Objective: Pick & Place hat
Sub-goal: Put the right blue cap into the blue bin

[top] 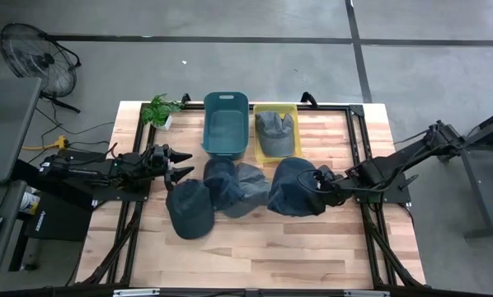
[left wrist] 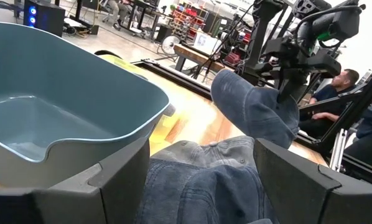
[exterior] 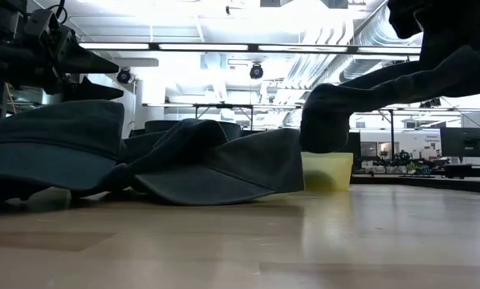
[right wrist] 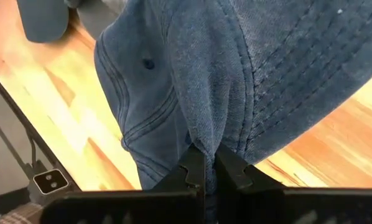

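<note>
Grey concrete floor (top: 230, 58) with dark seams; black round floor fan (top: 38, 51) at corner; white ceiling strip lights (exterior: 248, 46).

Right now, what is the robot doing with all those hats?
The right gripper is pinched shut on a dark blue hat and holds it up off the wooden table. Other hats lie in a pile in the middle of the table. One grey hat already sits in the yellow bin, and the teal bin beside it looks empty. The left gripper waits open by the pile, holding nothing.
</note>
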